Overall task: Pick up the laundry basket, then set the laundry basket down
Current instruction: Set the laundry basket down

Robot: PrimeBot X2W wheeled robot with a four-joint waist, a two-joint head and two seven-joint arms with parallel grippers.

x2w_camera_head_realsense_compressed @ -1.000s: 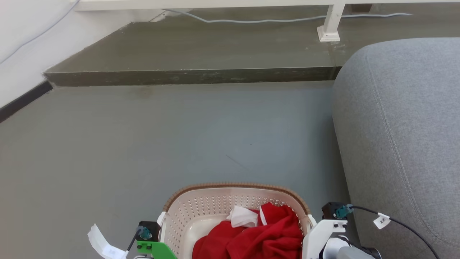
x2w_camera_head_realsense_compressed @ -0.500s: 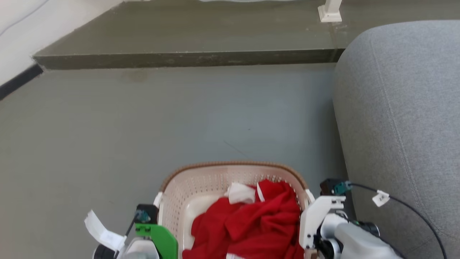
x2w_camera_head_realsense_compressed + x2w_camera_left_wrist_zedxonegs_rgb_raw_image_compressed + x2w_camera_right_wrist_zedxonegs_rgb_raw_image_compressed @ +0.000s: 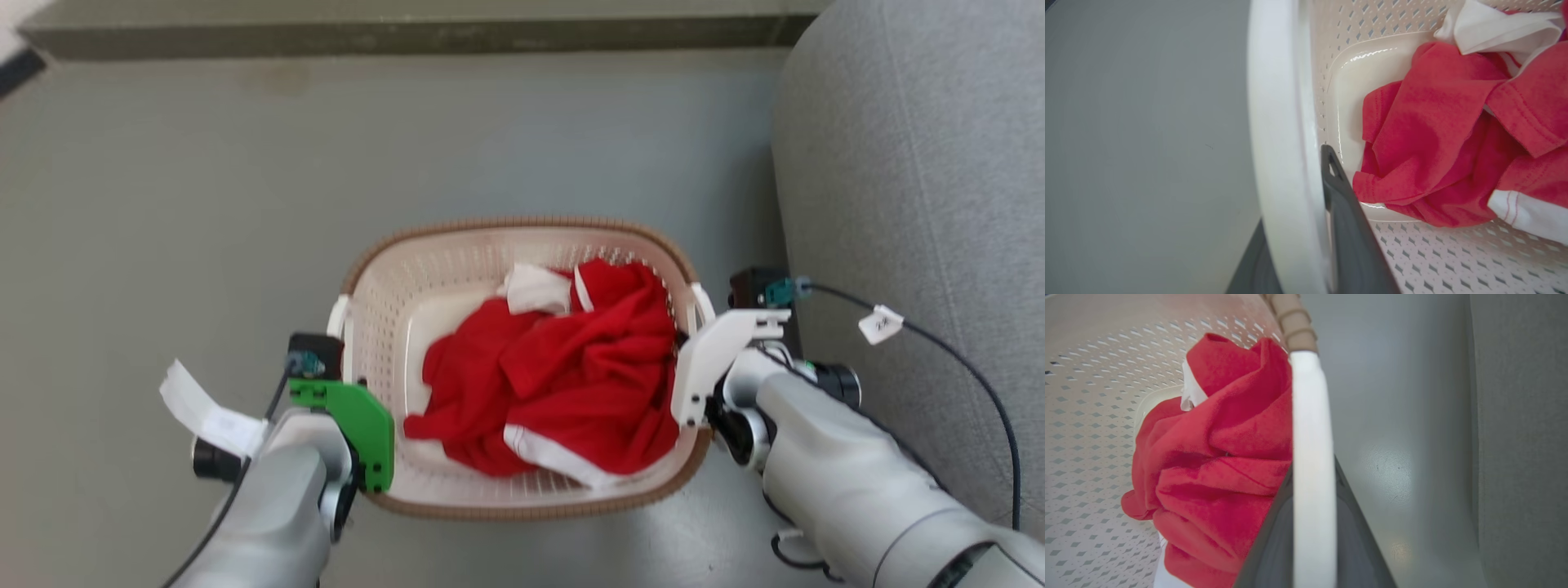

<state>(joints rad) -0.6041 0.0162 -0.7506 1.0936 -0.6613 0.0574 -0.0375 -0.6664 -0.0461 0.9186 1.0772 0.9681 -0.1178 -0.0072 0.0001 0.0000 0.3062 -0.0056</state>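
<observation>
Your left gripper (image 3: 1294, 196) is clamped across the white left handle (image 3: 1278, 102), one dark finger inside the wall and one outside. Your right gripper (image 3: 1312, 473) pinches the right handle (image 3: 1310, 416) the same way. Between them sits the laundry basket (image 3: 522, 224), a red garment (image 3: 571, 367) heaped inside and the grey sofa (image 3: 914, 204) just beside its right end. It looks carried clear of the floor (image 3: 204, 204), though its base is hidden, so I can't be sure. If so, you're at the set-down: lower both arms evenly, and release only once it rests.

Cable tag (image 3: 880, 324): dark print, too small to read.
</observation>
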